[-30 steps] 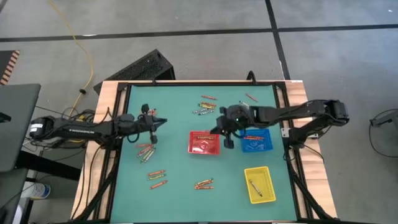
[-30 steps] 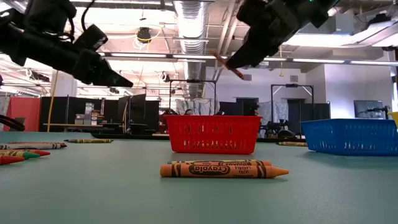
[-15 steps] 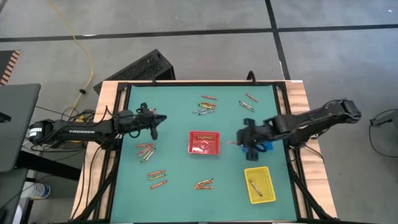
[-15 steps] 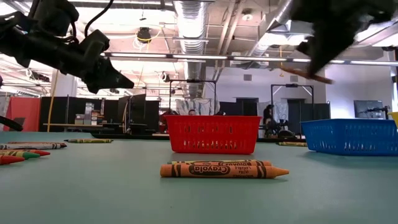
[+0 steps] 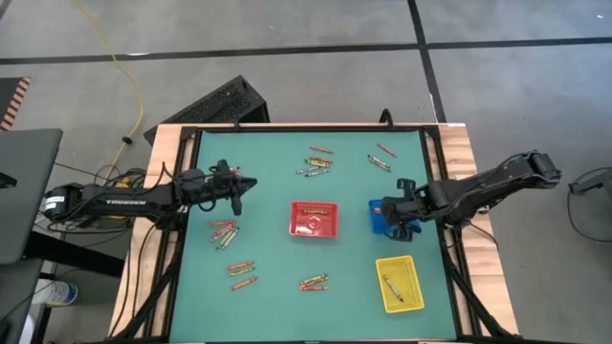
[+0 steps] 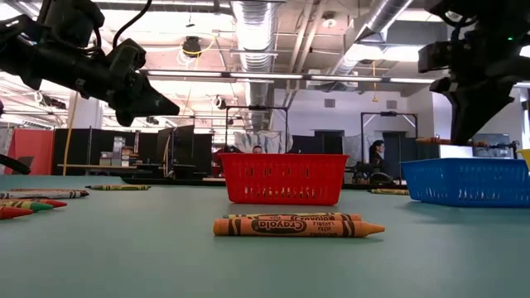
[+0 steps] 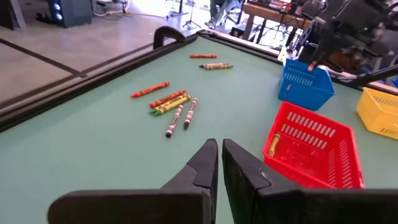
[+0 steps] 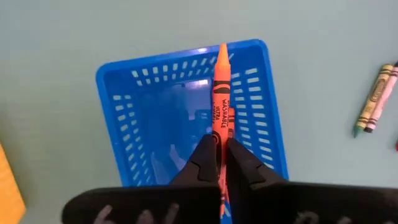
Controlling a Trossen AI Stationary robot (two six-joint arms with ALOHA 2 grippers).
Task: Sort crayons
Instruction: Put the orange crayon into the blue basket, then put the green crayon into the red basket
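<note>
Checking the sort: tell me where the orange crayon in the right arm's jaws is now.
The orange crayon is clamped in the right gripper, directly above the blue basket, on the table's right side between red basket and table edge.

Perforated plastic blue tray (image 8: pixel 124 99), paper-wrapped crayon (image 8: pixel 220 93), matt green tabletop (image 5: pixel 268 191).

From above, the right claw (image 5: pixel 402 216) covers most of the blue tray (image 5: pixel 375 218), so the tray's contents cannot be told there. In the right wrist view the lower end of the orange crayon (image 8: pixel 220 87) disappears between the fingers, and the tray's near wall is hidden behind them. From desk height the blue tray runs past the picture's right edge, and the crayons (image 6: pixel 25 203) far to the left of the red tray (image 6: pixel 285 179) are cut by the left edge. What lies inside the red tray is too small to identify from above. The crayon in the yellow tray (image 5: pixel 400 283) is too small to tell its colour.
</note>
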